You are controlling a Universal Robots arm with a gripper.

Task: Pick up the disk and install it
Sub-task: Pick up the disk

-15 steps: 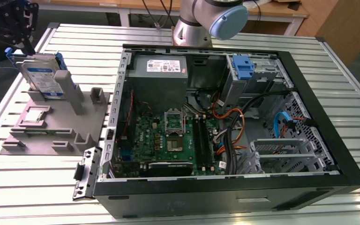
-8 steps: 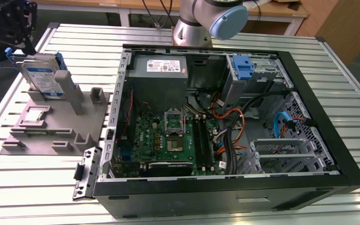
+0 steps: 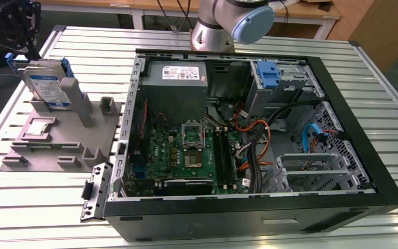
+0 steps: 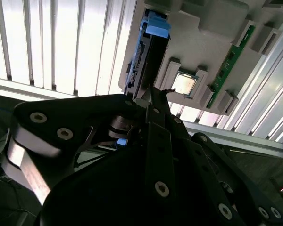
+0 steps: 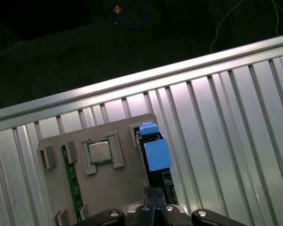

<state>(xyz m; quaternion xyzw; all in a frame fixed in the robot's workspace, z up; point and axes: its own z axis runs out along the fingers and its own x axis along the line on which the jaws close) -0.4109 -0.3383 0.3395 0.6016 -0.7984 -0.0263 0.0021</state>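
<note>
1. At the upper left of the exterior view, the gripper hangs directly over the disk; the jaws are shut, but I cannot tell whether they are clamped on it.
2. The disk stands on edge in a grey holder on the slatted worktop, left of the open computer case.
3. In the first wrist view, the blue carrier lies just beyond the gripper.

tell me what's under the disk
The disk stands on edge in a slot of the grey holder, which lies on the slatted metal table. Its lower edge and the slot floor are hidden by the holder.
</note>
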